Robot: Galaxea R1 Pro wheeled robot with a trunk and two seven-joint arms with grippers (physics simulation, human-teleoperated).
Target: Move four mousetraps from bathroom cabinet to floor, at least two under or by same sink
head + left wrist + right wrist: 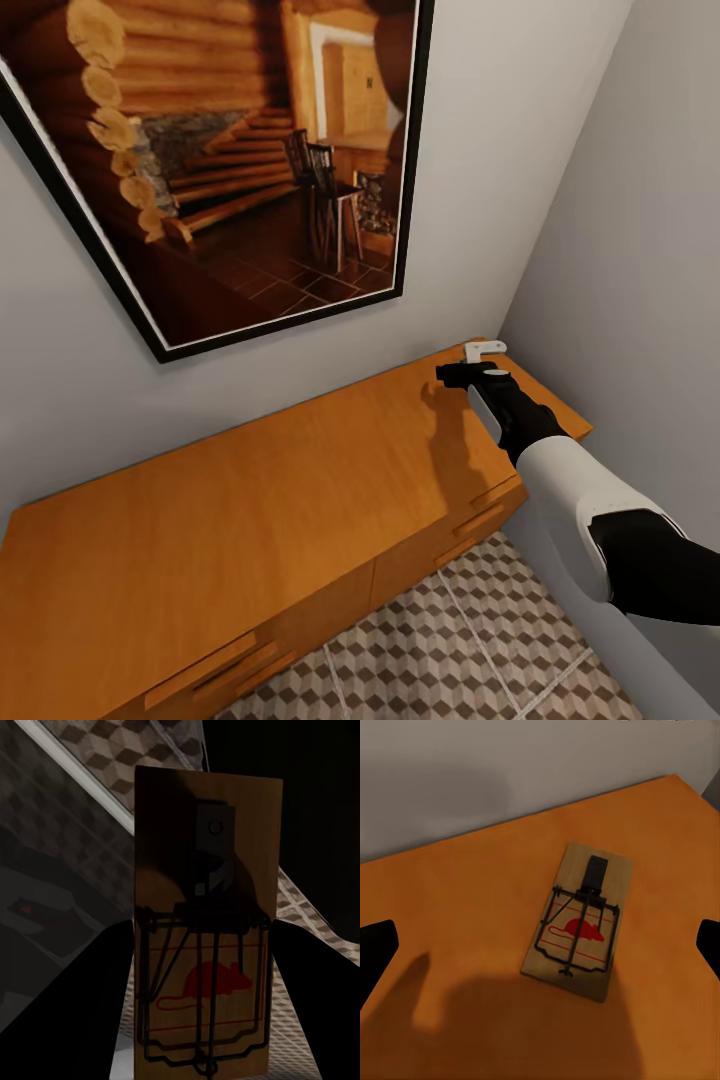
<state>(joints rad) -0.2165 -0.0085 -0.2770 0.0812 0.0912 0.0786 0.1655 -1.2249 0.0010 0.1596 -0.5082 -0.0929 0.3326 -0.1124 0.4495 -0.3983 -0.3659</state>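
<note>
On the orange-brown cabinet (pixel 250 500) top, near its far right end, lies one mousetrap (pixel 577 922), a small wooden plate with wire parts and a red mouse print. My right gripper (pixel 470 372) hovers just above it. In the right wrist view the right gripper (pixel 540 945) is open, its dark fingertips (pixel 375 945) standing wide on either side of the trap without touching it. Another mousetrap (pixel 206 922) stands close up between the dark fingers of my left gripper (pixel 202 1020), which is shut on it. The cube-patterned bathroom floor (pixel 112 742) lies behind that trap.
A large framed picture (pixel 230 150) of a log cabin hangs on the wall above the cabinet. A grey side wall (pixel 640 250) closes off the cabinet's right end. Bar-handled drawer fronts (pixel 470 525) face the tiled floor (pixel 480 640).
</note>
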